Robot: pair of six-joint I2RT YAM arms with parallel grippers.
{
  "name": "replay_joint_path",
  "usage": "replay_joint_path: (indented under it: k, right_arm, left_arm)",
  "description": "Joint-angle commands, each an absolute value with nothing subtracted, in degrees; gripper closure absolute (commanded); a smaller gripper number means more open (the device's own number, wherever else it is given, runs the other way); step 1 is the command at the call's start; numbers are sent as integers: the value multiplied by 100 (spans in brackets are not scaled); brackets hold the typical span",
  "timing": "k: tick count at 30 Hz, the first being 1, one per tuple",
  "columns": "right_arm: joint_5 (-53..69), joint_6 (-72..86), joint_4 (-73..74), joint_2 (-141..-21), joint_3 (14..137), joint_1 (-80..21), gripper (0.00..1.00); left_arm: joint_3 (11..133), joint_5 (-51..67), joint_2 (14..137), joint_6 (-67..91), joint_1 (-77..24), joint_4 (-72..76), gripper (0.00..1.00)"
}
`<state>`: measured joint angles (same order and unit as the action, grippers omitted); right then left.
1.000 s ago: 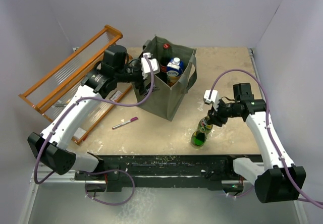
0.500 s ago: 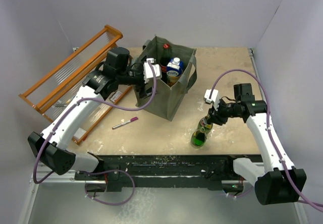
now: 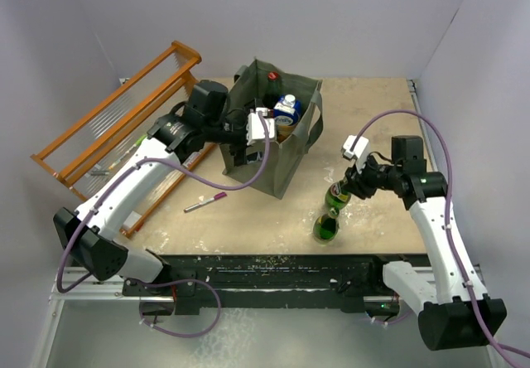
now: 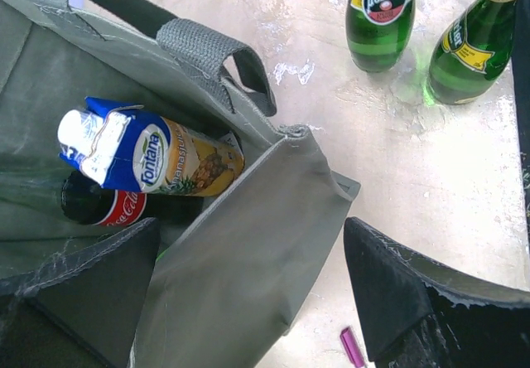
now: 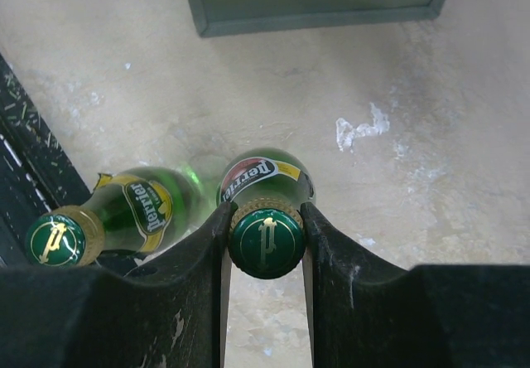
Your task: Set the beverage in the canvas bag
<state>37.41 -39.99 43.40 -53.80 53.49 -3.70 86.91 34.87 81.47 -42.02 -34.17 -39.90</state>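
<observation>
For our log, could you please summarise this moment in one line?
left gripper: open, astride canvas bag wall | right gripper: shut on Perrier bottle

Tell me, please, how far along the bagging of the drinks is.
Done: a carton and a cola bottle are in the bag. In hand: the right hand is shut on the cap of one green bottle, out on the table; the left hand straddles the bag's wall, jaws open. Left: that bottle and the second green bottle beside it are both outside the bag.
</observation>
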Motion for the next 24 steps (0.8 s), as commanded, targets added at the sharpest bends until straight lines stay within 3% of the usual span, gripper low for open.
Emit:
replay_joint_path:
  k: [1,12,24]
  right_arm:
    - [3808,-3411,3471,-5186,6151,-378,100]
    - [3652,-2638,3181,-5352,7469,-378,100]
    - [3593,-1783,2867,-6217,9665,-408,100]
  left_arm:
    - [9000,3336,8259,-4562,-3510,-3925,6]
    - [9297,3505,8498,-4710,-3581,-4174,10]
    - [9256,3796,8431,-4228,-3599,-4253,37]
